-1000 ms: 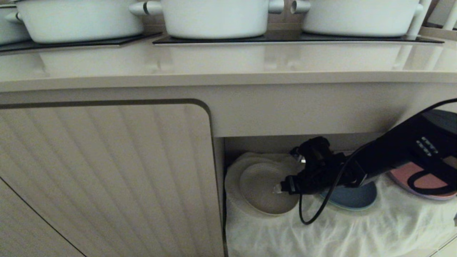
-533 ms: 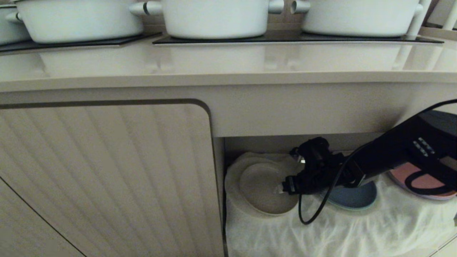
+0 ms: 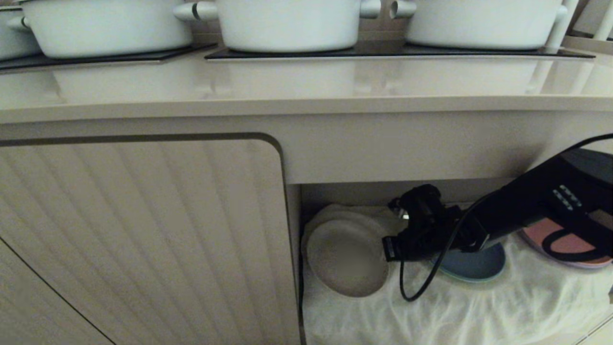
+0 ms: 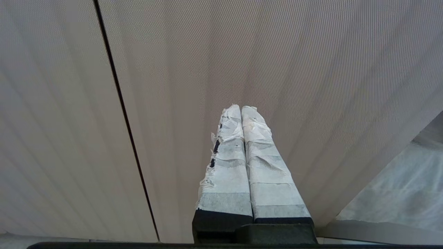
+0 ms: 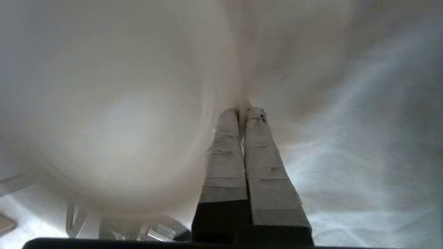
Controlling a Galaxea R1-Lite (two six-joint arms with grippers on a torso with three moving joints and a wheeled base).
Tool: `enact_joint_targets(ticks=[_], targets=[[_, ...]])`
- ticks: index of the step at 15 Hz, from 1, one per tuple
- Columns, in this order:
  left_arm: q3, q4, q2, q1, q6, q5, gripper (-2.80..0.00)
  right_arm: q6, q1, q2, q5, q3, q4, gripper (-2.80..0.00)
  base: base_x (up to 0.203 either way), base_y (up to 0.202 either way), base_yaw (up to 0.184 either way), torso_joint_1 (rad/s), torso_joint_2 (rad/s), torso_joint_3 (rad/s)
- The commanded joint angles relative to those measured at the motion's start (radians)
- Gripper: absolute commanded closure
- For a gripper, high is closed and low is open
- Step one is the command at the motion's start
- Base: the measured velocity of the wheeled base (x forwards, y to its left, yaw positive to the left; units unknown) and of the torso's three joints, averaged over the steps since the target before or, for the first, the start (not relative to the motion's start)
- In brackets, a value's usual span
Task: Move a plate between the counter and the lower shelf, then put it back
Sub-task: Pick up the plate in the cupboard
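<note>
Under the counter (image 3: 306, 91), right of a ribbed door (image 3: 139, 235): lower shelf (image 3: 479, 306), open-fronted, floor draped in wrinkled off-white cloth.

Item 1. Plate (image 3: 346, 258): small, round, matte cream-beige, low rim. Position: left end of the shelf, tipped up toward the camera and blurred, over a stack of larger white plates (image 3: 330, 216). In the right wrist view it fills about the left half of the frame as a pale curved surface (image 5: 121, 121).

Item 2. Right gripper (image 3: 387, 249): black, tape-wrapped fingers (image 5: 221, 152) pressed together at the plate's right edge, pinching the rim as far as the frames show.

Item 3. Left gripper (image 4: 241, 110): taped fingers clenched on nothing, parked facing the ribbed door; absent from the head view.

Item 4. Blue plate (image 3: 474, 266) and pink plate (image 3: 565, 242): same small size, lying flat on the cloth further right, partly under the arm.

Item 5. White pots (image 3: 287, 24): four, smooth, handled, on black glass hob panels (image 3: 383, 51) set in the glossy pale slab.

Status, as judged: grasp made, lift seemingly just begun. Outstanding: bring the plate out of the niche, set it on the counter, then carry it back down. Counter front strip is bare and could receive it.
</note>
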Motion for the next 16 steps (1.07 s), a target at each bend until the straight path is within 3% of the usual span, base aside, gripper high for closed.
enact_joint_targets(ticks=[1,9,16], targets=[[0.000,0.000,0.000,0.000,-0.002,0.001,0.00,0.000,0.000,0.002,0.000,0.001,0.004,0.00,0.000,0.000,0.000,0.000,0.00,0.000],[-0.001,0.000,0.000,0.000,-0.001,0.001,0.00,0.000,-0.009,-0.016,-0.003,0.020,0.008,0.00,0.000,0.000,0.000,0.000,0.00,0.000],[0.000,0.000,0.000,0.000,-0.001,0.001,0.00,-0.008,-0.045,-0.106,-0.005,0.120,0.006,0.00,0.000,0.000,0.000,0.000,0.00,0.000]])
